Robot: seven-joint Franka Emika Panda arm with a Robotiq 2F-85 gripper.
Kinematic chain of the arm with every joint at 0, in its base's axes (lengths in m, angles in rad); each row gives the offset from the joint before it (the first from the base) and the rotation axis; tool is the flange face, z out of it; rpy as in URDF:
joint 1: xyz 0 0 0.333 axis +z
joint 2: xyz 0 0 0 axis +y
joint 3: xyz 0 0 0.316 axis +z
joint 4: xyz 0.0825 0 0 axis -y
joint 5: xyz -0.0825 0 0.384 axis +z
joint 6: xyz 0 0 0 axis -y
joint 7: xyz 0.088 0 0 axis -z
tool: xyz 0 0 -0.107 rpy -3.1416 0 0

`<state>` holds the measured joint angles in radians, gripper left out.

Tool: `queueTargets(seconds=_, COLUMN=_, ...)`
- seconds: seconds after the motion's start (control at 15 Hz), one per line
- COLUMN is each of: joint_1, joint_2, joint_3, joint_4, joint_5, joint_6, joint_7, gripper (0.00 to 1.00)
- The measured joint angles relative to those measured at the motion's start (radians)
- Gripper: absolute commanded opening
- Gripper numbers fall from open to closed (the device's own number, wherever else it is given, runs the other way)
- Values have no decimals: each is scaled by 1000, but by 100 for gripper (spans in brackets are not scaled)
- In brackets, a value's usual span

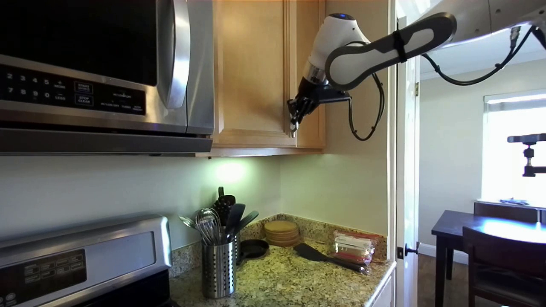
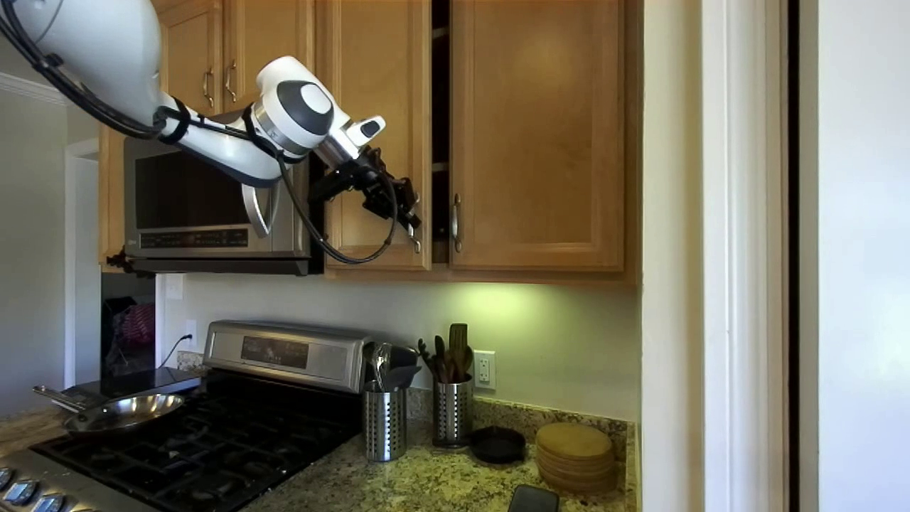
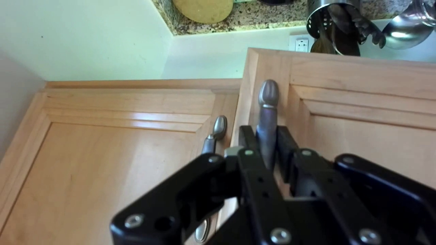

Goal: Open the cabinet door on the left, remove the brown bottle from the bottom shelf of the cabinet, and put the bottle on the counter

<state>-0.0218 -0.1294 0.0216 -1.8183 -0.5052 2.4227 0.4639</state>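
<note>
The jaws of the gripper (image 3: pixel 266 143) are clasped around the handle (image 3: pixel 267 119), 1 finger (image 3: pixel 285 146) on each side, and the handle's end pokes out toward 12 o'clock in the wrist view. That handle belongs to the door (image 3: pixel 368 140), whose edge stands proud of the other door (image 3: pixel 112 163) at 9 o'clock, so the step in hand looks to be the opening, with the door only slightly ajar. In an exterior view a dark gap (image 2: pixel 441 128) shows at 3 o'clock from the gripper, between the 2 doors, with shelf edges (image 2: pixel 441 168) inside. The bottle appears in none of the 3 views; by the task it should be on the bottom shelf of the cabinet (image 2: pixel 533 276), though the gap is too dim to tell. The next move calls for an outward pull along a curve, the wrist turning as the door swings toward the microwave (image 2: pixel 192 199) at 9 o'clock; a straight tug could slip the grip. Only then can the gripper let go and reach inside. Well below, at 6 o'clock, lies the counter (image 1: pixel 281 279), where the bottle must end up.
</note>
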Motion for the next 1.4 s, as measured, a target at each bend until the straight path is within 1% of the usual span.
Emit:
queueTargets(seconds=0.27, joint_1=-4, joint_2=-110, joint_3=38, joint_4=-99, joint_5=-7, joint_6=-51, joint_7=52, gripper=11)
queueTargets(seconds=0.53, joint_1=-6, joint_2=-220, joint_3=84, joint_4=-188, joint_5=8, joint_6=-108, joint_7=84, gripper=11)
queueTargets(seconds=0.73, joint_1=-5, joint_2=-301, joint_3=134, joint_4=-235, joint_5=41, joint_6=-181, joint_7=102, gripper=10)
queueTargets(seconds=0.93, joint_1=1, joint_2=-380, joint_3=203, joint_4=-266, joint_5=96, joint_6=-276, joint_7=108, gripper=10)
queueTargets(seconds=1.0, joint_1=8, joint_2=-403, joint_3=229, joint_4=-271, joint_5=114, joint_6=-309, joint_7=108, gripper=20)
queueTargets(seconds=1.07, joint_1=19, joint_2=-425, joint_3=257, joint_4=-274, joint_5=132, joint_6=-342, joint_7=108, gripper=44)
queueTargets(seconds=1.2, joint_1=51, joint_2=-453, joint_3=311, joint_4=-274, joint_5=154, joint_6=-389, joint_7=96, gripper=47)
queueTargets(seconds=1.33, joint_1=89, joint_2=-453, joint_3=349, joint_4=-275, joint_5=181, joint_6=-386, joint_7=78, gripper=58)
queueTargets(seconds=1.4, joint_1=107, joint_2=-452, joint_3=357, joint_4=-276, joint_5=193, joint_6=-380, joint_7=66, gripper=65)
